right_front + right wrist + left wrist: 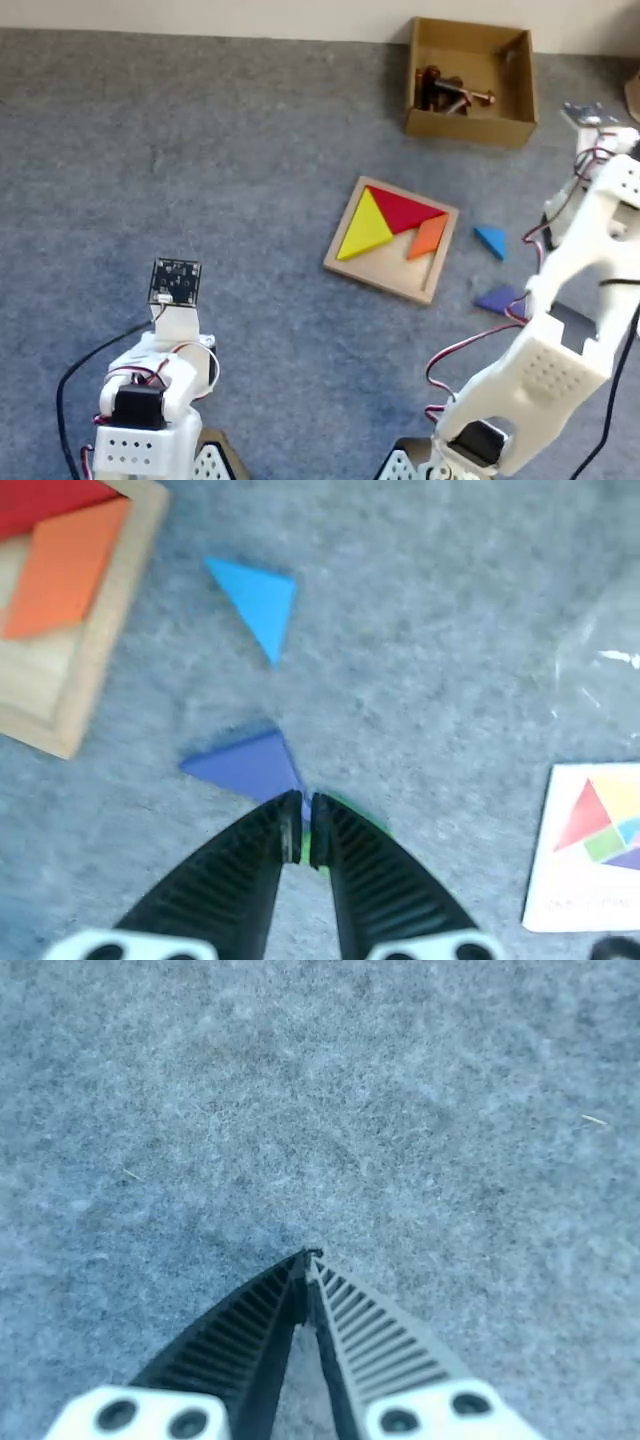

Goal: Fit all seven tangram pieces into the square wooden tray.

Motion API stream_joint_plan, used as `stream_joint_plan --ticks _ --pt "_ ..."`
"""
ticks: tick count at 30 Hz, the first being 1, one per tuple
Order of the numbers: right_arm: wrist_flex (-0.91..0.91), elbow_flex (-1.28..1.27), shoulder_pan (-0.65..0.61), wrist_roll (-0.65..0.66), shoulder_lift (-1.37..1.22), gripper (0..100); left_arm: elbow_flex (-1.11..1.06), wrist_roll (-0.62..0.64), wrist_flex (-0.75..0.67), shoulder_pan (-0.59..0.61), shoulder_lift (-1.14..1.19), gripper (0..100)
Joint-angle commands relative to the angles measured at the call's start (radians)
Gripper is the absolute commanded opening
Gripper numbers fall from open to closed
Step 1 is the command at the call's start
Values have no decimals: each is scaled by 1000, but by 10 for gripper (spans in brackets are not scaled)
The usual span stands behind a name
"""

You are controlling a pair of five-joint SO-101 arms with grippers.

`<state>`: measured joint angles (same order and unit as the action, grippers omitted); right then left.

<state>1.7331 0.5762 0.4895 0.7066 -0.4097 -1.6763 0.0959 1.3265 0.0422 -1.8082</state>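
— Where do the tangram pieces stand?
— A yellow triangle [364, 229], a red triangle [405, 211] and an orange piece [428, 237] lie in the wooden tray [408, 276]. A light blue triangle [490, 241] and a dark blue piece [245, 766] rest on the grey carpet [200, 150] beside it.
— And the hands?
— The right hand [305, 810] hangs closed over a green piece [306, 842] next to the dark blue piece. The left hand [308, 1260], closed on nothing, hangs over bare carpet, well apart from the tray.

tray [395, 270]: square, pale wood, tilted, right of centre in the high view
yellow triangle [365, 228], red triangle [405, 210], orange parallelogram [428, 237]: laid flat inside the tray, touching
light blue triangle [491, 241]: on the carpet, right of the tray
dark blue triangle [499, 299]: on the carpet, lower right of the tray
green piece [348, 810]: mostly hidden, just beside the dark blue triangle
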Motion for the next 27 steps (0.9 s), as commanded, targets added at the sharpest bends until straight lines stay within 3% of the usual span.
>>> stream_joint_plan --ticks 1,20,27 --pt "-10 12 35 14 71 27 -19 8 -2 -16 -7 5" --pt "-19 -13 -101 12 62 29 -19 8 -2 -16 -7 5" --pt "-262 -237 -182 14 65 30 -19 8 -2 -16 -7 5"
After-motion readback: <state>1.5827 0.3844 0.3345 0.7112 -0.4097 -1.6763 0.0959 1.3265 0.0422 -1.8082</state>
